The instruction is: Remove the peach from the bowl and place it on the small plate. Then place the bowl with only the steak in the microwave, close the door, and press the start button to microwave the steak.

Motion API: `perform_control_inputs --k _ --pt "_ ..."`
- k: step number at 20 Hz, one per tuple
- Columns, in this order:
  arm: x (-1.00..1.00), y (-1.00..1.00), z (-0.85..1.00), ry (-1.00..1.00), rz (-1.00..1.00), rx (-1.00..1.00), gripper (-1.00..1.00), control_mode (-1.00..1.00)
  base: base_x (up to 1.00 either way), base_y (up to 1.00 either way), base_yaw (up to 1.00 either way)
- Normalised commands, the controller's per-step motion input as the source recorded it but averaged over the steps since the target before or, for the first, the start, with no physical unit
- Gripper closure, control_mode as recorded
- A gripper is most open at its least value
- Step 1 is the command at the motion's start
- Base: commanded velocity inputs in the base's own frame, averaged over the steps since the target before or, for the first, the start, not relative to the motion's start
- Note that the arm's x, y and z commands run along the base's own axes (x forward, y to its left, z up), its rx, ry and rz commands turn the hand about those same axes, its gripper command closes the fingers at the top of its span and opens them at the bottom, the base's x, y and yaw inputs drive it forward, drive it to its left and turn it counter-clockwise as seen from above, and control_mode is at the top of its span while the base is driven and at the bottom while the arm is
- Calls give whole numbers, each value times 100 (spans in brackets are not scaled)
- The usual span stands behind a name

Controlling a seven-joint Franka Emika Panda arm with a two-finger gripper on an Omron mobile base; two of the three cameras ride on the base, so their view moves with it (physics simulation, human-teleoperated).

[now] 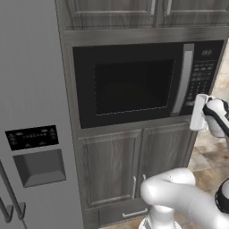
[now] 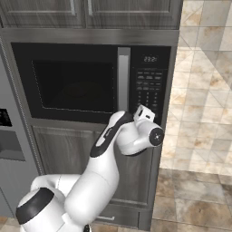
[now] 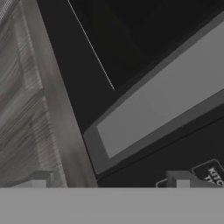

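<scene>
Nearest the lens: the white arm (image 2: 93,179), rising in a bend in front of the cabinet doors (image 1: 112,165) below the microwave (image 1: 85,89).

Left of the microwave, a grey refrigerator (image 1: 31,89) with a dark control strip and a dispenser recess (image 1: 39,166); its handles cut off by the frame's left edge.

Above the microwave, more wood cabinet fronts (image 1: 116,9), cropped at the top.

On the microwave itself, going rightward:
- The door (image 1: 85,67), flush and shut.
- Its dark window (image 1: 134,87), too dim to make out anything behind the glass.
- The long silver-grey handle (image 1: 183,80), upright along the door's right edge.
- The black keypad panel (image 2: 149,88), with a small clock display at its top and buttons too small to read.

In front of the microwave's lower right corner, the wrist and hand, covering the bottom of the keypad in the right base view, the fingers themselves hidden behind the white wrist there.

From the hand view, rolled so the handle runs diagonally: gripper (image 3: 111,181) spread wide, its two fingertips (image 3: 41,179) far apart with nothing between them. Just ahead of it, the handle's lower end and, beside it, a corner of the keypad with blurred lettering.

Right of the microwave, beige tile (image 2: 204,90).
</scene>
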Motion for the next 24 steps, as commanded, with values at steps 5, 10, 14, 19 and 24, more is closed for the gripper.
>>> perform_control_inputs --k 5,10,14,19,24 --pt "23 -2 -12 0 0 0 -100 -100 0 0 0" --pt "18 -14 -6 0 0 0 -100 -100 0 0 0" --pt "15 -17 -11 0 0 0 -100 -100 0 0 0" --pt "20 -10 -15 0 0 1 -100 -100 0 0 0" --pt "25 -3 -20 0 0 0 -100 -100 0 0 0"
